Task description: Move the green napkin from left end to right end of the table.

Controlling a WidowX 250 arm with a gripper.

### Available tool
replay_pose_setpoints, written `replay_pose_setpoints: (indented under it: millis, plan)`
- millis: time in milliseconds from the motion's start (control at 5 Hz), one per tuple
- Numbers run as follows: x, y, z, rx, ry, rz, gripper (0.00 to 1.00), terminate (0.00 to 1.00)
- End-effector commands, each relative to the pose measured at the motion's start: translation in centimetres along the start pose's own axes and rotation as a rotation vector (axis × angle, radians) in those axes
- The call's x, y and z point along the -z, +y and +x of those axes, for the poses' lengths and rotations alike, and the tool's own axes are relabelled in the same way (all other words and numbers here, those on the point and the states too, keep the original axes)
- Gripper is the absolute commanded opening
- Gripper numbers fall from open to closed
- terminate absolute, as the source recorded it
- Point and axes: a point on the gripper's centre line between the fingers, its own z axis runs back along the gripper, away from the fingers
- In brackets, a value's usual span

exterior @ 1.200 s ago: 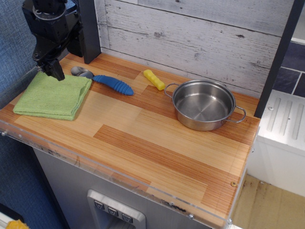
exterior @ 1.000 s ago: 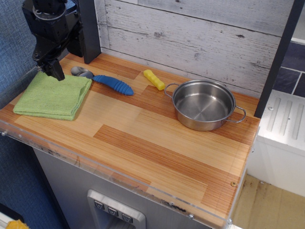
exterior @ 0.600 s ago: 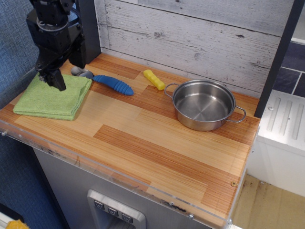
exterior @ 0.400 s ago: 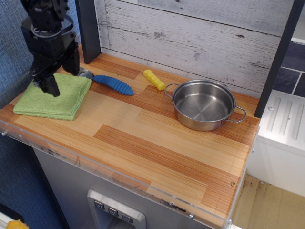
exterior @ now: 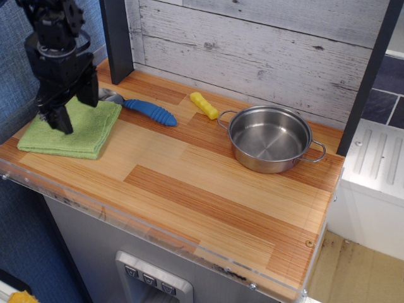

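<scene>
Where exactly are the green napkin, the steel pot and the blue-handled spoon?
green napkin [exterior: 82, 132]: only view, its right half.
steel pot [exterior: 268, 140]: only view, inside bottom.
blue-handled spoon [exterior: 150, 112]: only view, its handle.

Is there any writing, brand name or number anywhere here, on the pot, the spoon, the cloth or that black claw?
None that can be read.
Steel pot: no lettering shows.
Blue-handled spoon: none.
Green napkin: plain weave, no tag showing.
Claw: black all over, no marking legible.
Grey panel below the table: three small buttons, any symbols on them too small to read.
</scene>
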Motion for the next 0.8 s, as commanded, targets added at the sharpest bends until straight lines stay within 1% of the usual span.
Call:
replay_pose_setpoints:
  millis: [0, 200, 600]
  plan:
    - [1.7, 0.3, 1.0, -0.003, 0.005, 0.04, 1.0, 0.0]
    - [2.3, 0.3, 0.7, -0.008, 0.018, 0.049, 1.0, 0.0]
    - [1.2, 0.1, -1.6, 0.005, 0.028, 0.032, 1.0, 0.0]
